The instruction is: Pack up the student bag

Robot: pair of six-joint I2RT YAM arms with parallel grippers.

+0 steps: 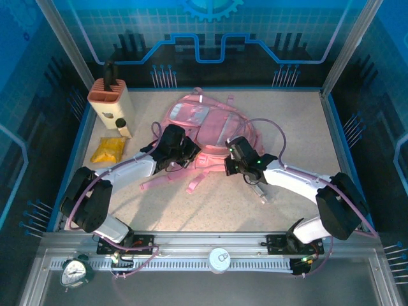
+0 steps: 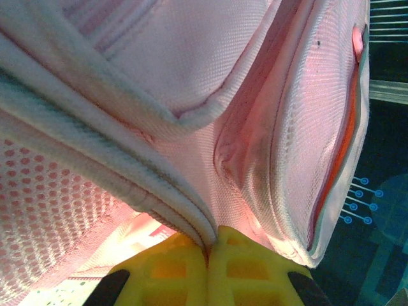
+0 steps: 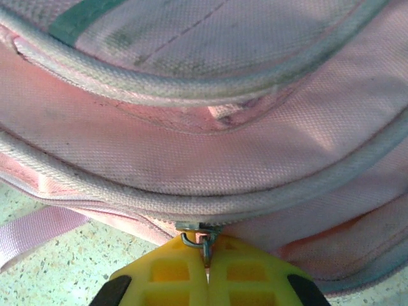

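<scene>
The pink student bag (image 1: 205, 120) lies flat at the middle back of the table. My left gripper (image 1: 185, 153) is at its near left edge. In the left wrist view the yellow fingers (image 2: 172, 268) are shut on a pale piped seam of the student bag (image 2: 191, 76), pinching the fabric between the tips. My right gripper (image 1: 231, 157) is at the bag's near right edge. In the right wrist view its fingers (image 3: 245, 271) are shut on the small metal zip pull (image 3: 205, 245), which hangs from the slider (image 3: 193, 226) on the bag's zip line (image 3: 210, 159).
A tan knife block (image 1: 109, 95) stands at the back left, with a small bottle (image 1: 122, 127) and a yellow packet (image 1: 106, 150) in front of it. Loose pink straps (image 1: 194, 183) trail toward me. A small pale object (image 1: 259, 190) lies under the right arm. A clock (image 1: 75, 271) sits on the front rail.
</scene>
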